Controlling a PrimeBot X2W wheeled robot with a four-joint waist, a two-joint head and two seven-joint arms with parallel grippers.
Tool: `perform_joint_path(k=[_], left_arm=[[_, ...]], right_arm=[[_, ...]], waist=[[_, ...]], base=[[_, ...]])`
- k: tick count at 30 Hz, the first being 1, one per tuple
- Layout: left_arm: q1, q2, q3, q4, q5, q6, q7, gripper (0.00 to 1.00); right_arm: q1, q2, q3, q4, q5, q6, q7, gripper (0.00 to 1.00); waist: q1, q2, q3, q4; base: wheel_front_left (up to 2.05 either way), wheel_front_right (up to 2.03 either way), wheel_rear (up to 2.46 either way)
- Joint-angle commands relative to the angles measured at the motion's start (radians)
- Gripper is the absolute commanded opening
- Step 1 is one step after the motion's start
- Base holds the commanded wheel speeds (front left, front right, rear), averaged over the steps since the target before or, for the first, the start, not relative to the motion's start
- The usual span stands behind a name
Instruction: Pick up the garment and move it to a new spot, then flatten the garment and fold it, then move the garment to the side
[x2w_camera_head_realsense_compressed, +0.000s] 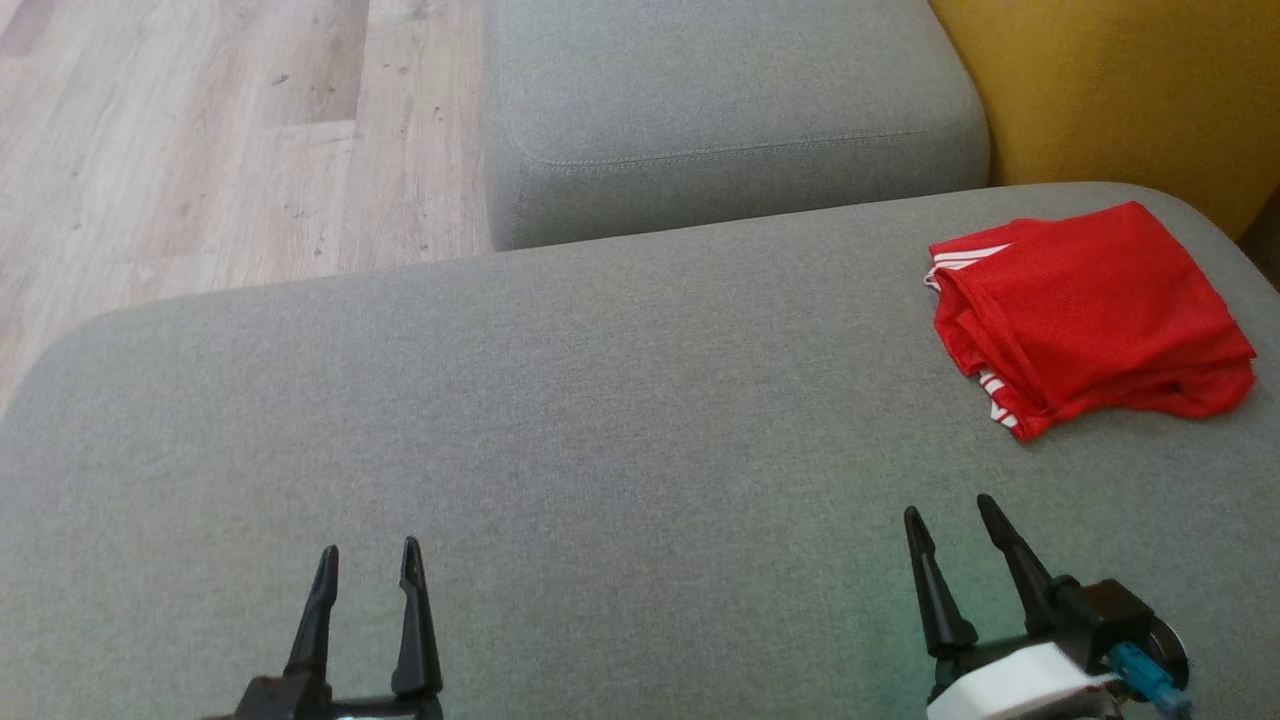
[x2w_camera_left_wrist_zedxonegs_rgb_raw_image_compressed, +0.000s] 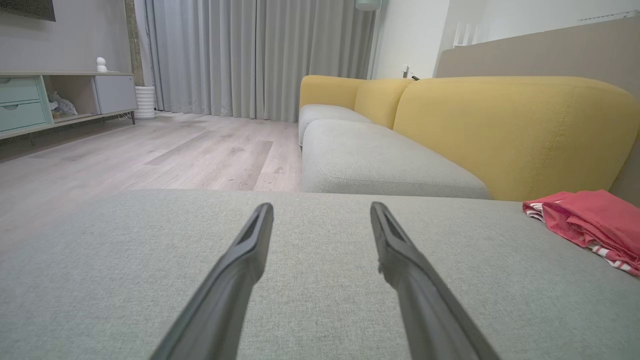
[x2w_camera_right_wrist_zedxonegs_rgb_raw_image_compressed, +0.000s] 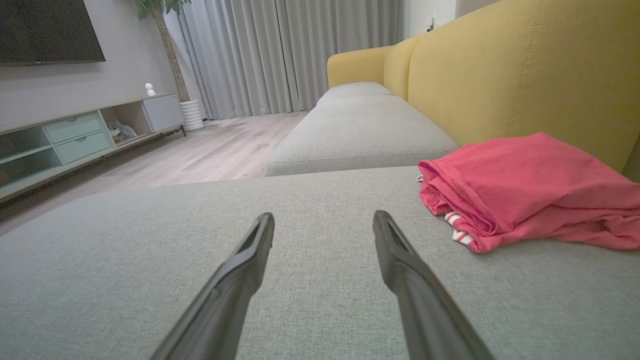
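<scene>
A red garment (x2w_camera_head_realsense_compressed: 1090, 315) with white stripes lies folded in a compact pile at the far right of the grey seat cushion (x2w_camera_head_realsense_compressed: 600, 420). It also lies at the right edge of the left wrist view as the garment (x2w_camera_left_wrist_zedxonegs_rgb_raw_image_compressed: 592, 220), and right of my fingers in the right wrist view as the garment (x2w_camera_right_wrist_zedxonegs_rgb_raw_image_compressed: 525, 187). My left gripper (x2w_camera_head_realsense_compressed: 368, 558) hovers open over the cushion's near left, nothing between its fingers. My right gripper (x2w_camera_head_realsense_compressed: 948, 515) is open too, at the near right, well short of the garment. Both grippers (x2w_camera_left_wrist_zedxonegs_rgb_raw_image_compressed: 321, 209) (x2w_camera_right_wrist_zedxonegs_rgb_raw_image_compressed: 322, 219) hold nothing.
A second grey cushion (x2w_camera_head_realsense_compressed: 720, 110) adjoins beyond a seam. The yellow backrest (x2w_camera_head_realsense_compressed: 1110, 90) rises right behind the garment. Wooden floor (x2w_camera_head_realsense_compressed: 200, 140) drops off past the cushion's left edge. A low cabinet (x2w_camera_right_wrist_zedxonegs_rgb_raw_image_compressed: 75, 140) and curtains (x2w_camera_left_wrist_zedxonegs_rgb_raw_image_compressed: 250, 55) stand far off.
</scene>
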Motion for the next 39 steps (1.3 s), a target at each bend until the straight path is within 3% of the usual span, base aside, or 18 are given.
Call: perform_joint_path(k=[1, 9, 10, 13, 39], left_arm=[[-0.029, -0.003, 0.035, -0.021, 0.012, 0.0, -0.006, 1.0], [-0.031, -0.003, 0.029, 0.019, 0.005, 0.011, -0.006, 1.0], [0.0, 0.0, -0.003, 0.052, -0.001, 0.005, 0.0, 0.0], [0.008, 0.0, -0.007, 0.095, -0.006, 0.005, 0.001, 0.0], [-0.048, 0.005, 0.048, 0.096, -0.3, -0.04, 0.072, 0.0]], right_arm=[[-0.051, 0.001, 0.024, -0.04, -0.008, 0.007, -0.013, 1.0], [-0.067, 0.002, 0.027, -0.059, -0.012, 0.007, -0.013, 1.0], [-0.016, 0.002, 0.003, -0.022, -0.008, 0.0, 0.0, 0.0], [0.004, 0.002, 0.006, 0.018, -0.004, -0.001, 0.002, 0.0], [-0.037, -0.012, -0.028, 0.005, 0.324, 0.001, 0.061, 0.0]], waist=[[0.0, -0.0001, 0.0, 0.001], [0.0, -0.0001, 0.001, 0.003], [0.0, -0.0001, 0.001, 0.003], [0.0, -0.0001, 0.001, 0.003], [0.0, -0.0001, 0.02, 0.013]], base=[[0.0, 0.0, 0.0], [0.0, 0.0, 0.0], [0.0, 0.0, 0.0], [0.0, 0.0, 0.0], [0.0, 0.0, 0.0]])
